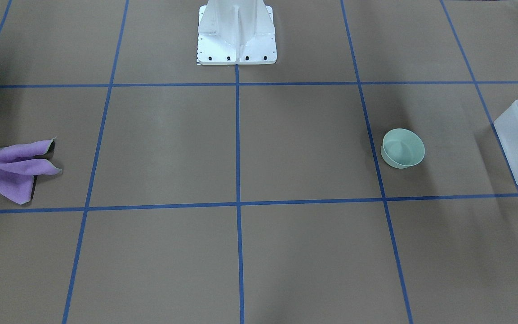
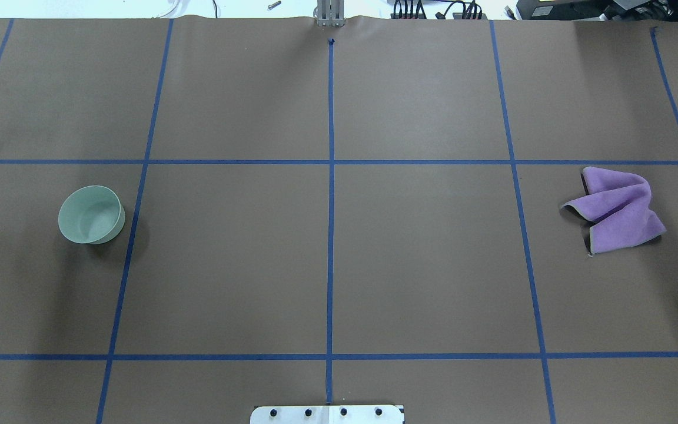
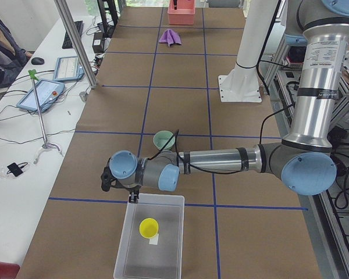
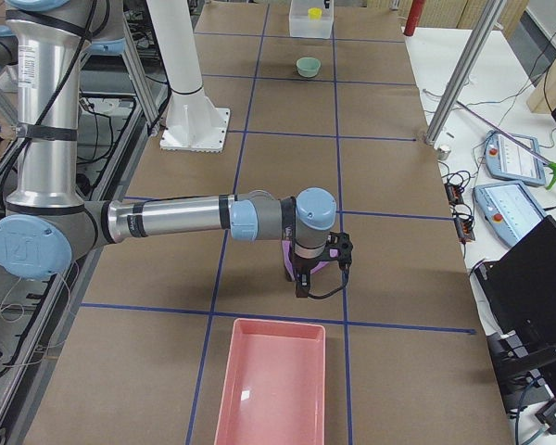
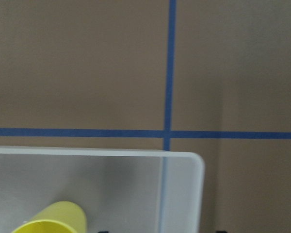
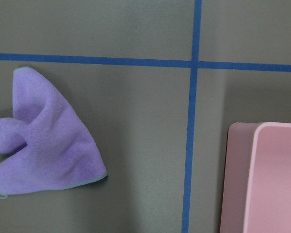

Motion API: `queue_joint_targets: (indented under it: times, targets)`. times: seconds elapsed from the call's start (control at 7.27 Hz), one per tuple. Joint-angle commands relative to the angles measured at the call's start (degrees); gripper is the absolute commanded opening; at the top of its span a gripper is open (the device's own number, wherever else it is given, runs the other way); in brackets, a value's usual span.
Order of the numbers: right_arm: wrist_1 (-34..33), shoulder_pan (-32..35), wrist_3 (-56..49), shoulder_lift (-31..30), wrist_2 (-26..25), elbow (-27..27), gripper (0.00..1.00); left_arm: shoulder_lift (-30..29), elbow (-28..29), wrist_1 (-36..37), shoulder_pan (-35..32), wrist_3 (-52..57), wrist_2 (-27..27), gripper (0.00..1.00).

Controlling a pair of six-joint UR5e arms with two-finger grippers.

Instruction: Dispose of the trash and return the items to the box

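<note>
The translucent box (image 3: 163, 200) sits at the table's end on my left and holds a yellow cup (image 3: 148, 227); both also show in the left wrist view, the box (image 5: 182, 189) and the cup (image 5: 53, 219). A green bowl (image 2: 91, 214) stands upright and empty on the table beside the box. A crumpled purple cloth (image 2: 618, 208) lies at the far right. My left gripper (image 3: 132, 197) hangs over the box's rim; it is open. My right gripper (image 4: 303, 286) hangs just above the cloth (image 4: 317, 269); it is open too.
A pink bin (image 4: 273, 380) lies at the table's right end, near the cloth, and shows empty in the right wrist view (image 6: 276, 179). The white robot base (image 1: 236, 33) stands at the table's middle edge. Blue tape lines grid the brown tabletop. An operator's desk runs along the far side.
</note>
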Motion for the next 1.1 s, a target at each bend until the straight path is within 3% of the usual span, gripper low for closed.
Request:
queue_joint_targets:
  times: [0.0,0.14,0.41,0.96]
  targets:
    - [0.07,-1.81,0.37,0.80,-0.06,0.07,1.00,0.52,-10.44,0.53,11.25,-15.03,2.54,0.78]
    - [-0.01,-2.95,0.46,1.86,-0.06,-0.02,1.00,0.61,-12.13,-1.65,16.00,-20.13,3.15,0.78]
    - [-0.01,-5.23,3.25,3.35,-0.06,-0.11,1.00,1.84,-11.98,-16.80,27.86,-36.80,11.47,0.74]
    - [-0.01,-6.03,3.62,3.45,-0.15,-0.28,1.00,1.84,-11.36,-17.14,33.71,-39.61,16.25,0.70]
